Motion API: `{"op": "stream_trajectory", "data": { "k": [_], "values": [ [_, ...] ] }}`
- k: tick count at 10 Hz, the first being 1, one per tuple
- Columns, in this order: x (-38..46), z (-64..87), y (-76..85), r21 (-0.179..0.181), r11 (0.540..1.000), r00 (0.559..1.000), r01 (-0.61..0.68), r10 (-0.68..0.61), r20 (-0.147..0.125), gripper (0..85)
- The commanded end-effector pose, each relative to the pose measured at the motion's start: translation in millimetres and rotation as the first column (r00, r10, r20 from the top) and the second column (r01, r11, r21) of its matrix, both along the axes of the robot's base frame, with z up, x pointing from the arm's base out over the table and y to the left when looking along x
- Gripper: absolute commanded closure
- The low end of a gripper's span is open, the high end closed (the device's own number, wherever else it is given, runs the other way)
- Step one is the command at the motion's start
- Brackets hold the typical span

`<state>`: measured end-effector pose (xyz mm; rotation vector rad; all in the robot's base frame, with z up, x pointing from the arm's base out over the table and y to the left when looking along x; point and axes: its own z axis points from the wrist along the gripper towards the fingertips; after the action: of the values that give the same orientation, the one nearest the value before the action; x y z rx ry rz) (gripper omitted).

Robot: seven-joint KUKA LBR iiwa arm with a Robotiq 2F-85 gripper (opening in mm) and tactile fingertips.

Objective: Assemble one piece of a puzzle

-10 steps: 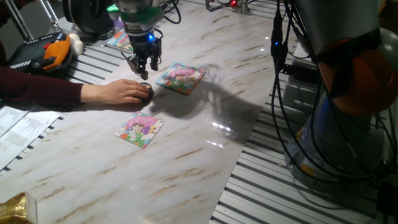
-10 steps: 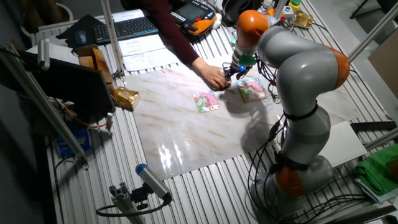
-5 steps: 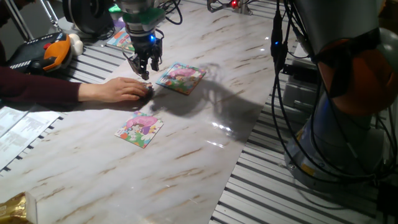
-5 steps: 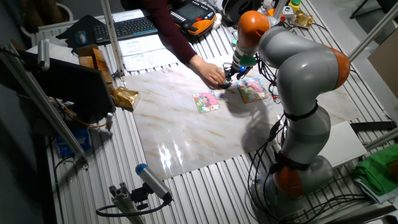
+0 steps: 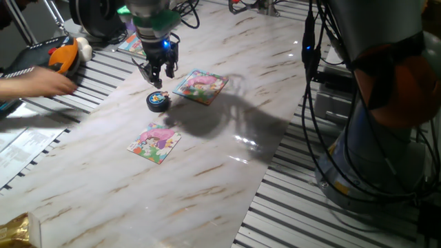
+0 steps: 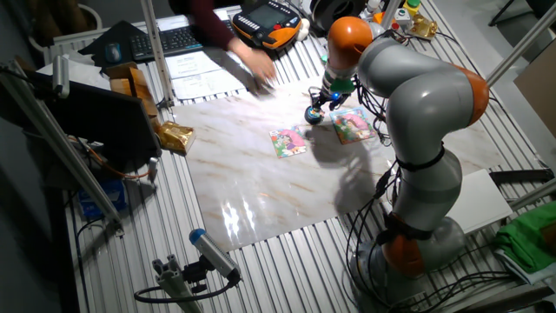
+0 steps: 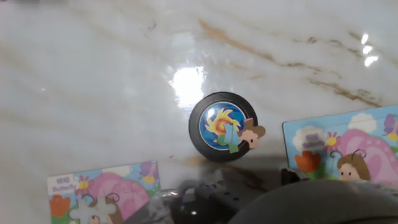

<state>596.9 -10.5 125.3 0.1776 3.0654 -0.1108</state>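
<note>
pinkish piece (image 7: 244, 135) on black disc (image 7: 222, 126), just below hand (image 5: 156, 77)

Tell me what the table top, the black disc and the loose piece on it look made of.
Table top: glossy marble-look sheet, veined with sharp glare; possibly laminate.
Black disc: probably plastic or rubber, matte dark rim around a printed blue centre.
Piece: likely printed cardboard, flat and knobbly, resting on the disc.

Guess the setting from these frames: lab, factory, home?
Likely a robotics lab: a marble-pattern board on a slatted aluminium bench, a teach pendant and keyboard at the far edge, and loose cabling around the arm's base.
</note>
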Motion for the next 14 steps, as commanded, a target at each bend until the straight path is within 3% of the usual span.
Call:
{"op": "stream_trajectory", "data": {
  "k": [1,3,6,8,11,14],
  "values": [
    [-0.4,-0.8,0.0,-0.020,1.000,1.000,-0.020,0.020,0.000,25.7],
    [0.3,-2.1,1.0,-0.051,0.997,0.998,-0.057,0.056,-0.011,16.3],
    [8.5,-14.5,0.5,-0.023,0.997,0.997,-0.071,0.071,0.013,13.0],
    [14.2,-27.2,0.7,0.007,0.997,0.997,-0.076,0.076,0.003,12.7],
    [12.1,-42.6,-3.5,0.040,0.996,0.997,-0.081,0.080,0.010,12.3],
    [10.3,-55.6,-10.3,0.050,0.994,0.995,-0.101,0.100,0.012,11.3]
  ]
}}
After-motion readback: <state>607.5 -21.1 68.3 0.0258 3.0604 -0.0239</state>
